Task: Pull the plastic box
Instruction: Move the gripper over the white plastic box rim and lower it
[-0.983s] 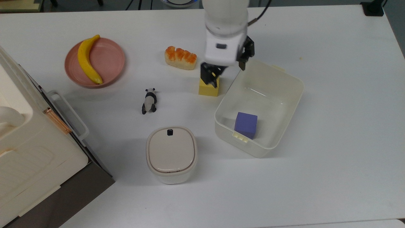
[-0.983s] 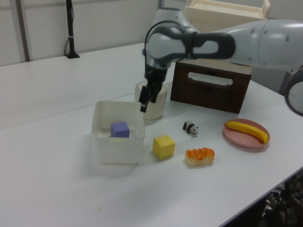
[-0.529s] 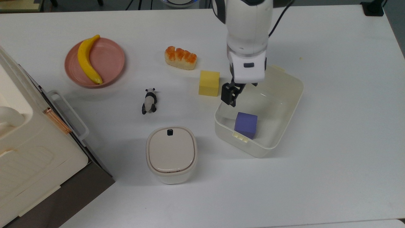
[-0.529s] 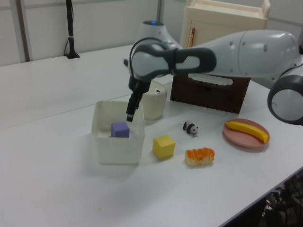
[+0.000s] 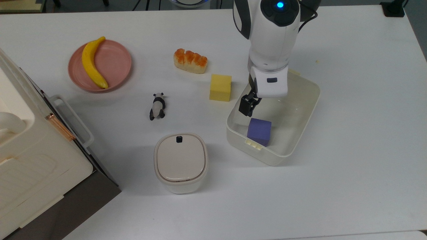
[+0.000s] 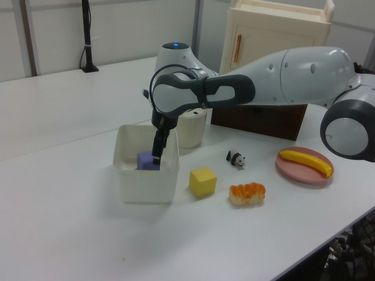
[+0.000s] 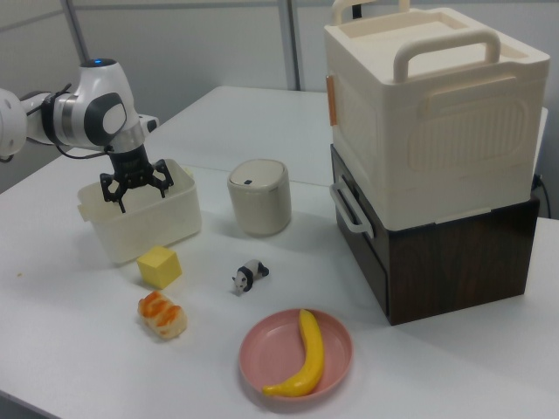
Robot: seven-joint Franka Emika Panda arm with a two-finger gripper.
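The plastic box [image 5: 282,156] is a lidless milky-white tub on the white table, right of centre in the top view, with a purple cube [image 5: 259,131] inside near its lower end. My gripper [image 5: 254,102] hangs open and holds nothing. It is lowered into the box near the wall that faces the yellow cube, just above the purple cube. In the left view the box [image 6: 143,184] holds the gripper [image 6: 159,151], one dark finger pointing down beside the purple cube [image 6: 146,161]. In the right view the gripper [image 7: 140,188] spreads its fingers over the box [image 7: 148,231].
A yellow cube [image 5: 220,87] stands just left of the box in the top view. A bread roll [image 5: 190,61], a toy panda [image 5: 157,106], a cream canister [image 5: 180,162] and a pink plate [image 5: 116,63] with a banana [image 5: 92,63] lie further left. A big cream appliance [image 5: 30,156] fills the far left.
The gripper has swung from above the yellow cube toward the top view's right, turned, and come down inside the box. The box and the cubes have not moved.
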